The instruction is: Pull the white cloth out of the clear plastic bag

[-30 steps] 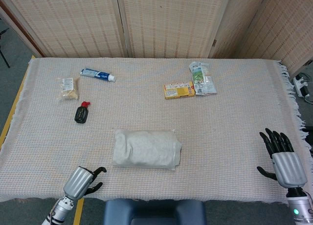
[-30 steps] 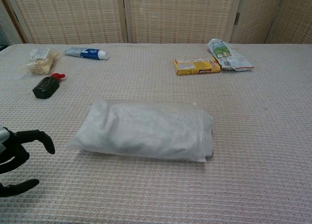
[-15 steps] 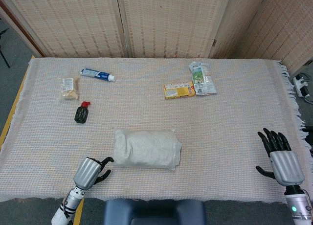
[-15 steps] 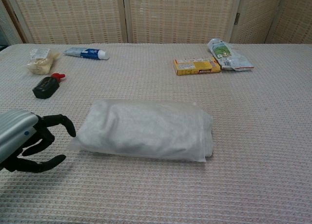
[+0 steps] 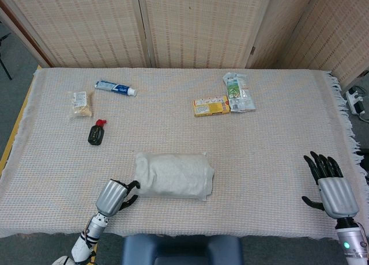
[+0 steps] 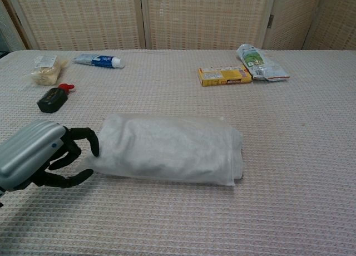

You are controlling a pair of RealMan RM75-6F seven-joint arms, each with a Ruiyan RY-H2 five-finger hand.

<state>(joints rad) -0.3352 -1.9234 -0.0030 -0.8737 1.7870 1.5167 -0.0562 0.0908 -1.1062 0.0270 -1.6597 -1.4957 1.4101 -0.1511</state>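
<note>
The clear plastic bag point(image 5: 173, 174) point(image 6: 167, 148) lies flat near the table's front centre, with the white cloth folded inside it. My left hand point(image 5: 115, 196) point(image 6: 41, 156) sits at the bag's left end, its black fingertips point(image 6: 92, 143) reaching the plastic edge, fingers curled and apart, holding nothing. My right hand point(image 5: 330, 184) hovers far to the right near the table's front corner, fingers spread and empty; the chest view does not show it.
At the back left lie a toothpaste tube point(image 5: 115, 87), a snack packet point(image 5: 79, 102) and a black bottle with a red cap point(image 5: 96, 132). A yellow box point(image 5: 210, 106) and a green-white pouch point(image 5: 238, 92) lie at the back right. A woven cloth point(image 5: 277, 138) covers the table.
My left hand has moved right and forward from the front edge up to the bag's left end. The right hand has barely shifted.
</note>
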